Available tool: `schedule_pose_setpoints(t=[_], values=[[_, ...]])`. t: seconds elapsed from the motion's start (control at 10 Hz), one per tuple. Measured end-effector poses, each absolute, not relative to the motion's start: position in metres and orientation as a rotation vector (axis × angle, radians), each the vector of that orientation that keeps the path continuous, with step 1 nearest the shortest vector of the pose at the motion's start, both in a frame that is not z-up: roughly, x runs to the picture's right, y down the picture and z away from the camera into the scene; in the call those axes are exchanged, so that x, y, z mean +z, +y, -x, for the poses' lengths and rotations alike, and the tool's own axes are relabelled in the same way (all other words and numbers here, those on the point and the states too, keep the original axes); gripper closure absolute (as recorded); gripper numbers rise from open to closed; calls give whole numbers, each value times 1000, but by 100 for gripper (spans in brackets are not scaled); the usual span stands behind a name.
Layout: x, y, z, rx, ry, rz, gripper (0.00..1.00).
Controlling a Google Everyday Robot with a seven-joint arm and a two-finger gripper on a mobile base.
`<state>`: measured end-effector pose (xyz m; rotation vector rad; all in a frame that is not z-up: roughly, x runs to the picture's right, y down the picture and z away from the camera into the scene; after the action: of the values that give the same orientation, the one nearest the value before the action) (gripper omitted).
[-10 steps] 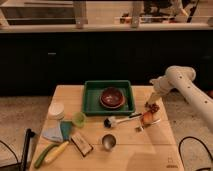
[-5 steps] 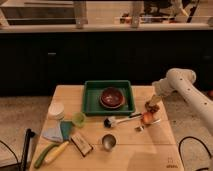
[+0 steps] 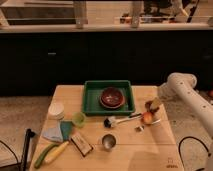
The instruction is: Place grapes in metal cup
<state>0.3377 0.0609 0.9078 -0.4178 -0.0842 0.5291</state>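
The grapes (image 3: 148, 106) are a small dark red-brown lump at the right side of the wooden table (image 3: 150, 155), just above the orange-red round fruit (image 3: 147, 118). My gripper (image 3: 153, 104) is at the end of the white arm that comes in from the right, right at the grapes and touching or almost touching them. The metal cup (image 3: 108, 141) stands upright near the table's front middle, well to the left of and in front of the gripper. It looks empty.
A green tray (image 3: 93, 102) holds a dark red-brown bowl (image 3: 112, 97). A brush (image 3: 119, 120) lies between the tray and the cup. At the left are a light green cup (image 3: 78, 119), a white stack (image 3: 56, 110), a blue cloth (image 3: 59, 132), a snack bar (image 3: 81, 144) and a banana (image 3: 56, 152).
The arm has come down a little over the right side of the table. The gripper stays by the grapes. Nothing else has moved.
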Motion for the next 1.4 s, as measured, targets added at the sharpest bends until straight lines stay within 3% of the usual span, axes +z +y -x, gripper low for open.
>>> schedule_pose_setpoints(t=[0.2,0.3,1.1,1.4], values=[[914,67,-337,548,-90,439,20],[921,71,-335,552,-96,455,25],[936,90,-335,558,-118,493,99],[935,90,-336,548,-123,489,100]])
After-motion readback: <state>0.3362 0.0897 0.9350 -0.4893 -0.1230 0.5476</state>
